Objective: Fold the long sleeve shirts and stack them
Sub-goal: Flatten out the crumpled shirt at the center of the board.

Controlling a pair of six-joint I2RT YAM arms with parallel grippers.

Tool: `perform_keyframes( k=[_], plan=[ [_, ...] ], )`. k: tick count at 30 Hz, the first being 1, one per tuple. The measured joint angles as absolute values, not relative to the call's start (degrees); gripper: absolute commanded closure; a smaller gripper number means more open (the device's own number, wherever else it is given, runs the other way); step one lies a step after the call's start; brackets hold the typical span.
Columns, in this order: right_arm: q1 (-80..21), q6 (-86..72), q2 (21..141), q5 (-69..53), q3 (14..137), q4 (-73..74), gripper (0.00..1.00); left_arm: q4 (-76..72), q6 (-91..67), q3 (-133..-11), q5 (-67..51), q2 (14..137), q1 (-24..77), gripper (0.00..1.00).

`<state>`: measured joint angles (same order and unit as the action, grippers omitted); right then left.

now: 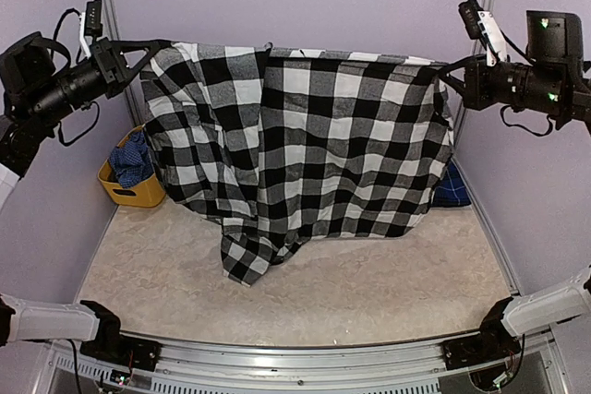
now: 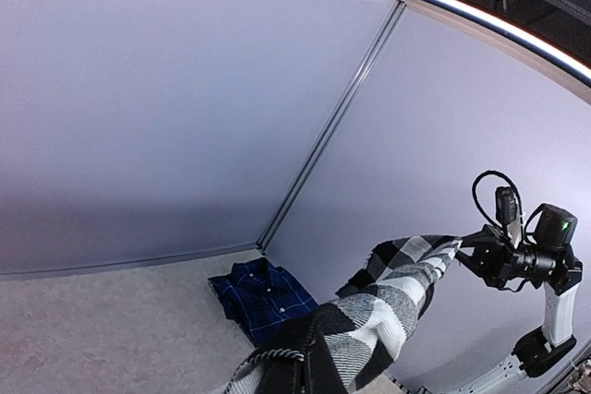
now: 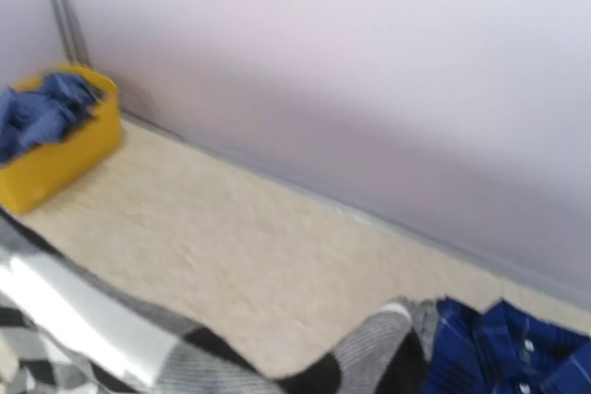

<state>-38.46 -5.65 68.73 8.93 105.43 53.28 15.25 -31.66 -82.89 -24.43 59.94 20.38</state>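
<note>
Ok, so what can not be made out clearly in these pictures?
1. Navy plaid shirt: in the top view it is mostly hidden behind the hanging check shirt; in the right wrist view it is cut off by the bottom edge and blurred.
2. Yellow bin: in the top view its right edge lies behind the check shirt.
3. Jaws of left gripper and right gripper: their tips are out of sight in the right wrist view.

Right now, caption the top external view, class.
Left end effector and right end effector hold the black-and-white check shirt spread aloft.

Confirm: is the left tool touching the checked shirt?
Touching. The top view shows the left tool shut on the checked shirt at its upper corner, and the cloth hangs from it.
</note>
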Motion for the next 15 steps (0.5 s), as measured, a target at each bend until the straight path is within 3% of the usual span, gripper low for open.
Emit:
perform_keyframes(
  k=[9, 15],
  plan=[
    [-38.44, -4.93, 67.07, 0.95, 105.8, 57.52, 1.0, 21.26, -31.62, -85.58, -23.44, 58.22, 21.78, 1.0],
    [-38.46, -5.19, 63.13, -9.43, 103.92, 59.55, 1.0, 26.35, -32.21, -85.03, -23.2, 50.89, 23.42, 1.0]
  ],
)
